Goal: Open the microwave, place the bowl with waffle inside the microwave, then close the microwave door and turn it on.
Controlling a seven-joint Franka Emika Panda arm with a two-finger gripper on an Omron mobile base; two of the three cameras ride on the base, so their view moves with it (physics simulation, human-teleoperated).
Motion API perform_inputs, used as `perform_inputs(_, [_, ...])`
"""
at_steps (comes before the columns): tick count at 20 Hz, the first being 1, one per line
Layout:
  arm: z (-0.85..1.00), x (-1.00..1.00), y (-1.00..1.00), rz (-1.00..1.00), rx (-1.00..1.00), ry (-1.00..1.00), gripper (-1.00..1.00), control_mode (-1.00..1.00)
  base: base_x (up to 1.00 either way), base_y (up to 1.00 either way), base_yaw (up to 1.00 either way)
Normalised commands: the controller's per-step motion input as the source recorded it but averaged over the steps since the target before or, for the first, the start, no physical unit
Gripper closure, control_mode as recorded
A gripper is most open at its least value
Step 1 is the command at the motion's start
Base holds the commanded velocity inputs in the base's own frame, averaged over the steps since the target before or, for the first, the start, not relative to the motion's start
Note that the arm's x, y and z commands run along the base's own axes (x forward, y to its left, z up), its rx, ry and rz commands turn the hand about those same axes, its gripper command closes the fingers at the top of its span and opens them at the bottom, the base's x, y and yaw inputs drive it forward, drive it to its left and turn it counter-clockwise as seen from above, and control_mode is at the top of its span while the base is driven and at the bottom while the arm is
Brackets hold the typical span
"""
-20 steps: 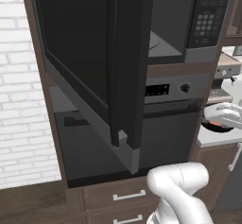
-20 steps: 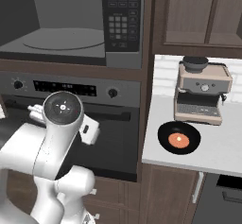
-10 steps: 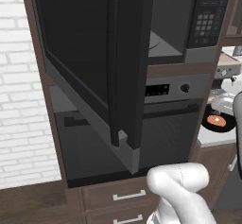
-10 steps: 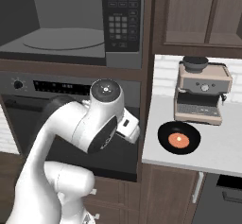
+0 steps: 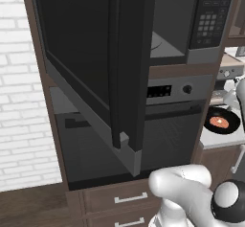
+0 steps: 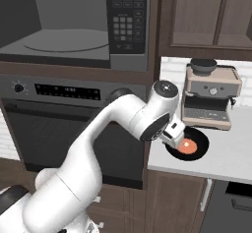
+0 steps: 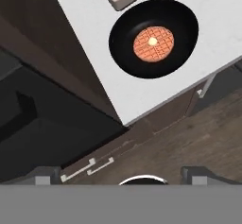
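Black round bowl (image 7: 153,38) holds grid-textured waffle (image 7: 153,43).

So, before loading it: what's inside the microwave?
Inside the microwave only its round turntable shows. The open microwave door hides the cavity's left part.

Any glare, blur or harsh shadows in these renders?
All views sharp, no motion blur. Left base view: microwave door glass dim, no glare. Right base view: flat even light, soft shadow under coffee machine. Hand view: waffle grid crisp in the bowl, counter evenly bright white.
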Motion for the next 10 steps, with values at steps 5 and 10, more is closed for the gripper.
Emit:
perform_inputs(5, [-0.37,0.26,-1.0,-0.1,0.12,0.04,-1.0,-1.0,0.0,0.0,0.0])
perform_inputs(10, [-0.1,0.13,-0.65,-0.11,0.04,0.02,-1.0,-1.0,0.0,0.0,0.0])
